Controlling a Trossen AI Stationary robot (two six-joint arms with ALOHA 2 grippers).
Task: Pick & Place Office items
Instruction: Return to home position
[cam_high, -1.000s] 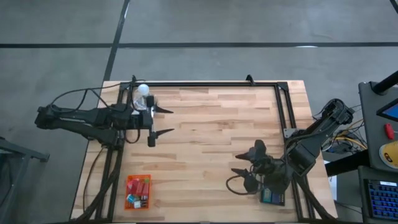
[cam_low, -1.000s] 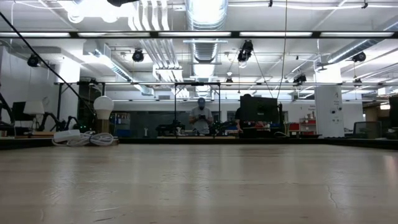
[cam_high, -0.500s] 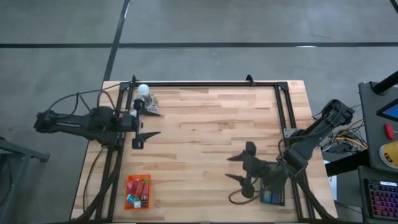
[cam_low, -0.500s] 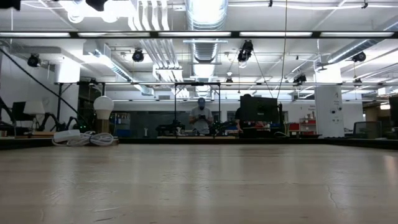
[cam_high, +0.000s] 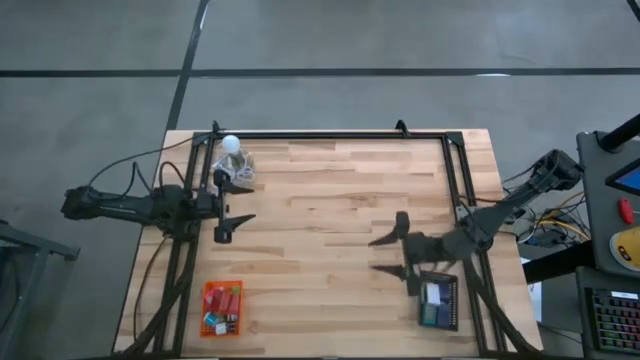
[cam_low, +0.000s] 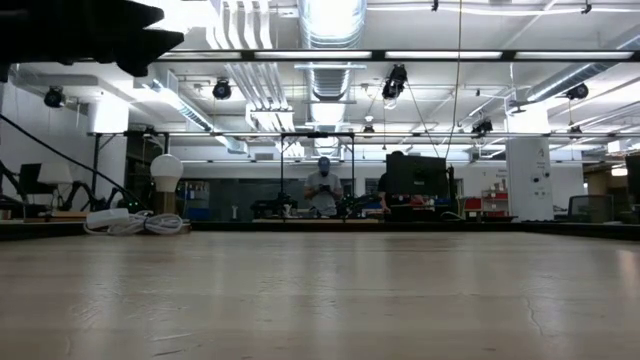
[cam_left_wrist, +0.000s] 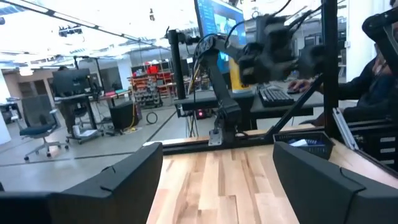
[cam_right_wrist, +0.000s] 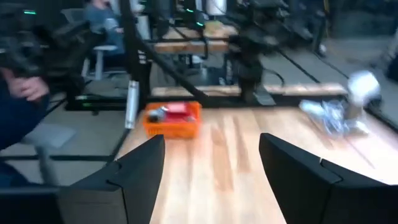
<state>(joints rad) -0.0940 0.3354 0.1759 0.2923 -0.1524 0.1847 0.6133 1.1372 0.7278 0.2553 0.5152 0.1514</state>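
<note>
Wooden bench (cam_high: 330, 180) planks stretch open between left gripper (cam_high: 244, 200) at its left edge and right gripper (cam_high: 375, 255) toward its right edge; both pairs of fingers wide apart, empty

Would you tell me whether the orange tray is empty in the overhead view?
No, the orange tray holds several small office items, red and teal among them.
</note>
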